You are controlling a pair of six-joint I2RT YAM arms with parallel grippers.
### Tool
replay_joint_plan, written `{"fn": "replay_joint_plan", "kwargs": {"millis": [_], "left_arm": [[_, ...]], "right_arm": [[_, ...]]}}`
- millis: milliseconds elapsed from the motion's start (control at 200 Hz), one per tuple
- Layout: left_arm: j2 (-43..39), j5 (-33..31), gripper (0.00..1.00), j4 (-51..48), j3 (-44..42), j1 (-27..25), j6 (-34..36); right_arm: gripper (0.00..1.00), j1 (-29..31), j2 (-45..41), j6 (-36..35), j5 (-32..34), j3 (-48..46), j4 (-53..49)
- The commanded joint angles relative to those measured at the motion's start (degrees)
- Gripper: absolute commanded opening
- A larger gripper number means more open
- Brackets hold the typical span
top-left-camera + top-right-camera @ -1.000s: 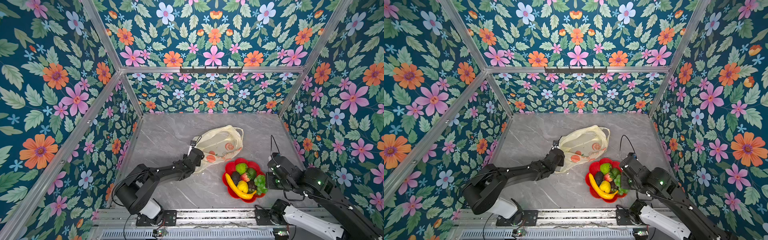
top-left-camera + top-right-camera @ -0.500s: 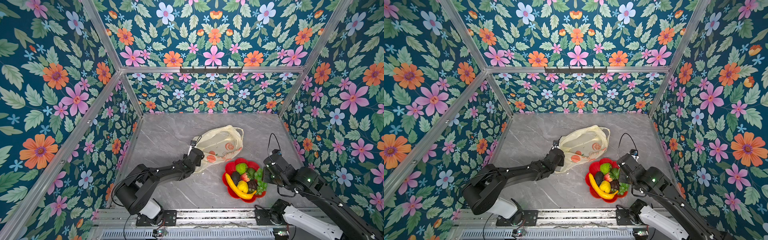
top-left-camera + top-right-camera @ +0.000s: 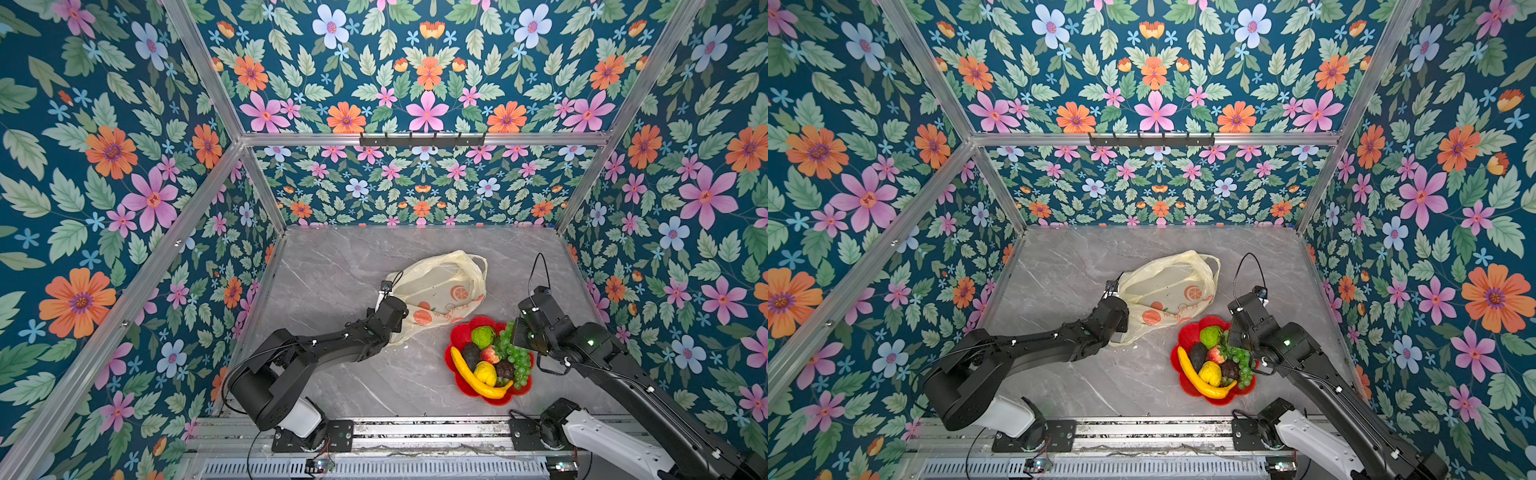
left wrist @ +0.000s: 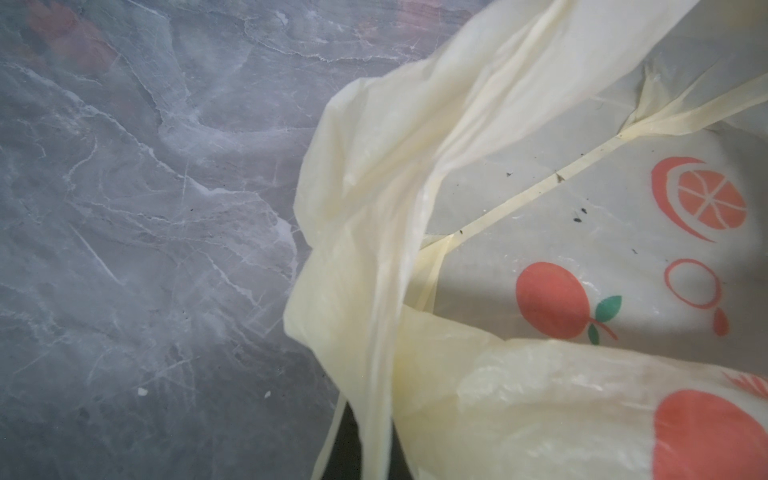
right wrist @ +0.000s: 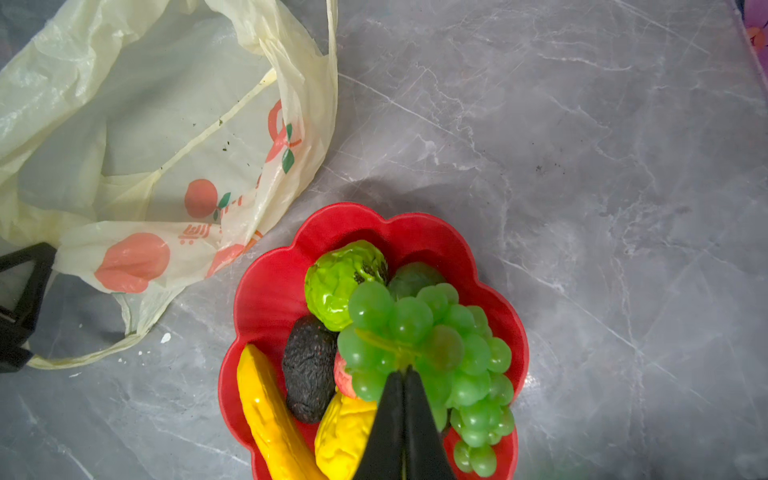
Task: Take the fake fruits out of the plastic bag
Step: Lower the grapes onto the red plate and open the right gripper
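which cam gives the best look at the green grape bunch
The right wrist view: the green grape bunch fills the middle, close and sharp, over the red flower-shaped dish, with the right gripper shut on its stem. Both top views show it small, partly behind the right arm. The left wrist view misses it.

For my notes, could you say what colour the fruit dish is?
Red; the dish shows best in right wrist view.
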Motion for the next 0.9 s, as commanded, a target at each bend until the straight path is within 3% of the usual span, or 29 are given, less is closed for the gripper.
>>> {"fn": "replay_joint_plan", "kwargs": {"millis": [0,155,895], "left_arm": [[-0.2,-0.2,0.05,-0.2,0.4,0.1,0.7],[-0.2,-0.3,0.05,-0.2,0.4,0.0,0.8],[0.3,-0.1,0.05,-0.2,0.6,0.0,0.8]], "right_arm": [[0.0,-2.5,0.8,-2.2,-3.0,-1.2,4.5],[0.0,-6.7,1.5,-3.3,-7.7,-4.2,8.1],[0.0,-6.8,14.6,-6.6,-13.7,-4.8,16.0]]}}
